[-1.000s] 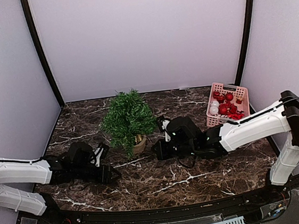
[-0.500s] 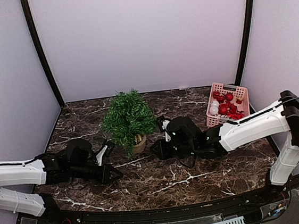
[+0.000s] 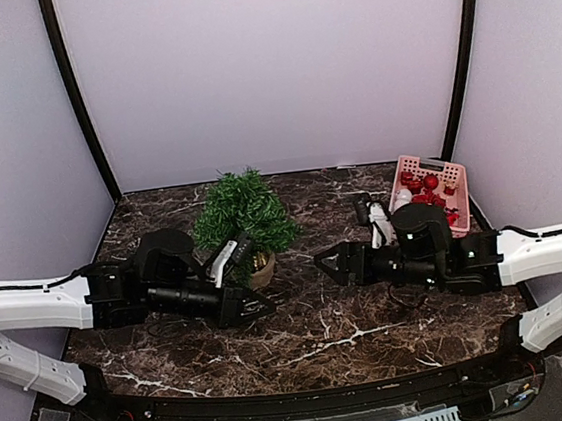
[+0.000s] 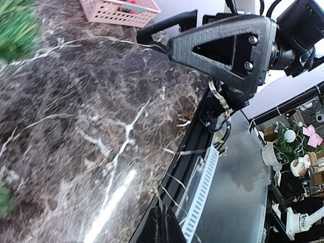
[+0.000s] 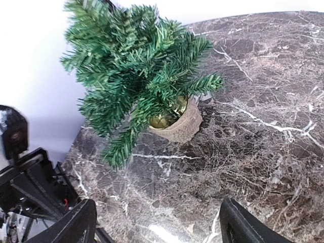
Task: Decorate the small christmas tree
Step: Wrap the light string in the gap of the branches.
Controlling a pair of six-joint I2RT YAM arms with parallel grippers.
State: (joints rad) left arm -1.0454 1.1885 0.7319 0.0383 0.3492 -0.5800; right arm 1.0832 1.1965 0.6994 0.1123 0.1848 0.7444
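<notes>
The left hand (image 3: 254, 308) is shut tight with nothing in it, well above the table (image 3: 325, 345) just in front of the small Christmas tree (image 3: 243, 212), and the right hand (image 3: 325, 266) is wide open and empty, facing the tree from its other side, with the pink basket (image 3: 395, 225) behind it.

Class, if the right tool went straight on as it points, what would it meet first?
Most likely the small christmas tree, low at its tan base; the table stretch before it looks free, though depth is unclear.
</notes>
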